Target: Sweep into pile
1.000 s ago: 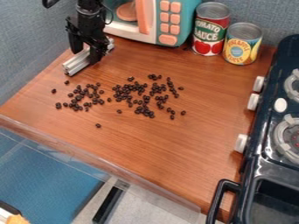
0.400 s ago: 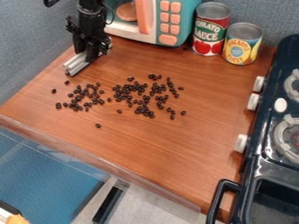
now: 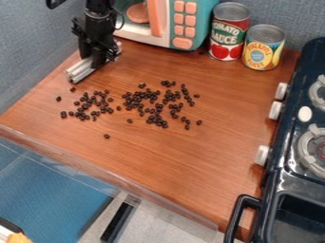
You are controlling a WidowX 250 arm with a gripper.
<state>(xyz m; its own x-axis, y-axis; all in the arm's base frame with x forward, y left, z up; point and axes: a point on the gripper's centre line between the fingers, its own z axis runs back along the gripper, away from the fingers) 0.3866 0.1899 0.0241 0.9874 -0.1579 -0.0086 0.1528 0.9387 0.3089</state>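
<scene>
Carefully, we would keep the hand [image 3: 95, 59] low and steady, with the metal bar [image 3: 80, 69] level and its long edge flat on the counter [image 3: 171, 163], so that beans don't slip beneath it. We would start outside the strays and push inward in slow, short strokes; a fast push could send beans rolling, and a tilted bar could leave some behind.

The hand is narrow, its two sides apparently closed about the bar, which slants from the hand's far side out toward the viewer. We judge it gripped, with the sweeping still to be done.

Just beyond the bar's near end lies a stray dark bean [image 3: 72, 89]. A loose cluster of beans [image 3: 86, 107] spreads on the hand's near side, and a broader scatter [image 3: 154, 119] continues from it toward the toy stove [image 3: 262, 155]. One bean lies nearer the viewer than the rest.

Farther from the hand, behind the beans, stand a toy microwave [image 3: 195, 23] and two cans [image 3: 229, 29].
</scene>
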